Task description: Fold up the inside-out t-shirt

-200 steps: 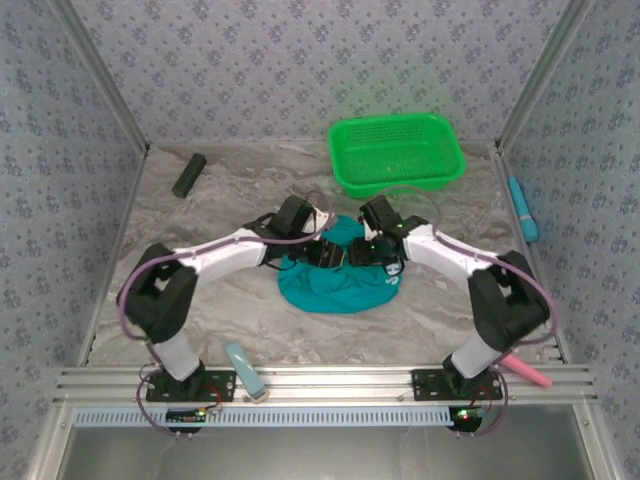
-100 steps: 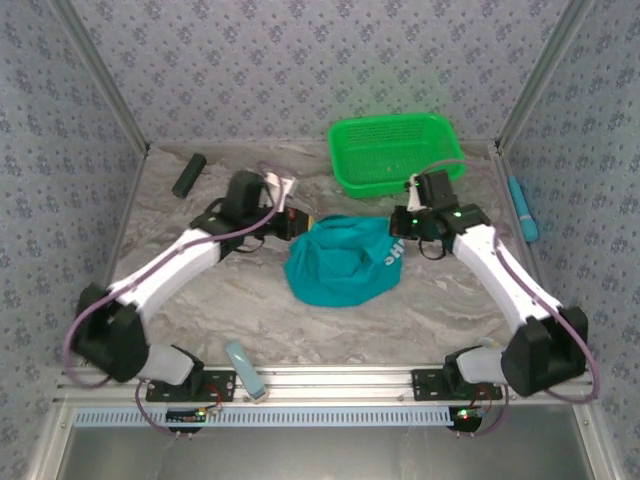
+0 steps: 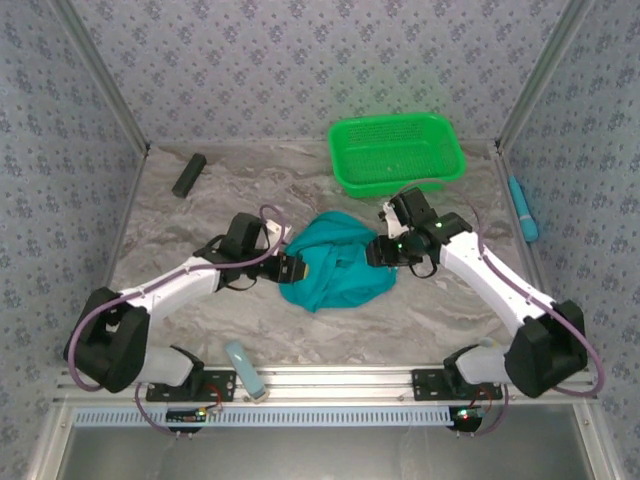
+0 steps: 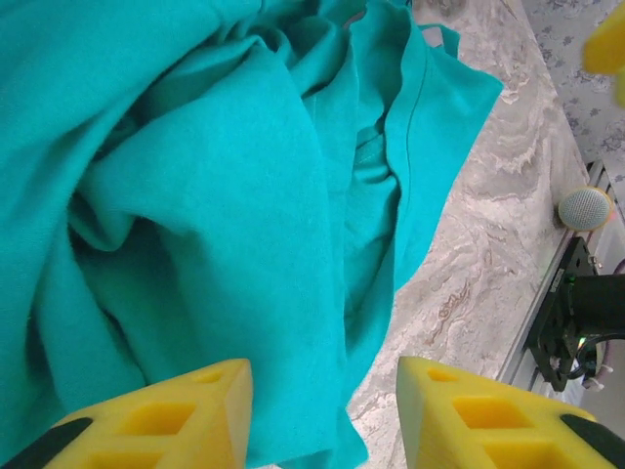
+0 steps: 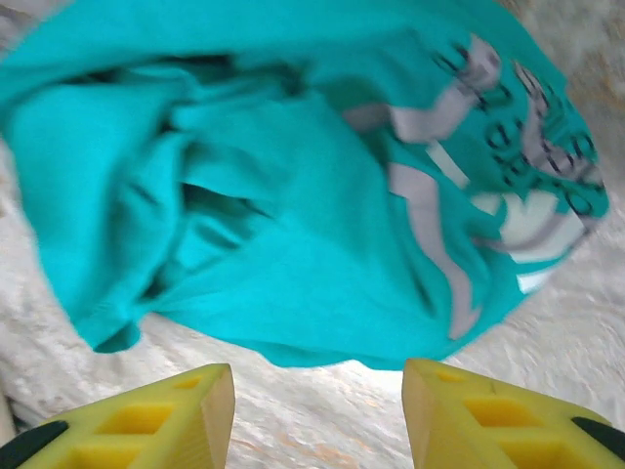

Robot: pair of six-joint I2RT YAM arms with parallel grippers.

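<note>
The marbled table (image 3: 200, 300) takes up the whole floor of the papered booth. Both arms reach in from the near rail towards its middle.

The teal t-shirt (image 3: 335, 262) lies there in a loose, rumpled heap, near the table's centre and well short of folded. From the right wrist camera the cloth (image 5: 293, 225) shows grey and white lettering (image 5: 508, 147) along one side. From the left wrist camera the shirt (image 4: 215, 195) is all deep folds, with a hemmed edge running out onto the stone.

Behind it, towards the back right corner, sits the bright green mesh basket (image 3: 398, 186), apart from the shirt.

The left gripper (image 3: 290, 268) is at the heap's left edge. Its yellow fingers stand apart (image 4: 320, 366), with cloth lying in the gap but not pinched. The right gripper (image 3: 380, 250) is at the heap's right edge, fingers likewise spread (image 5: 314, 371), with bare table between them and nothing held.

A dark block (image 3: 189, 174) lies at the back left. A pale blue bar (image 3: 244, 368) rests by the near rail.
</note>
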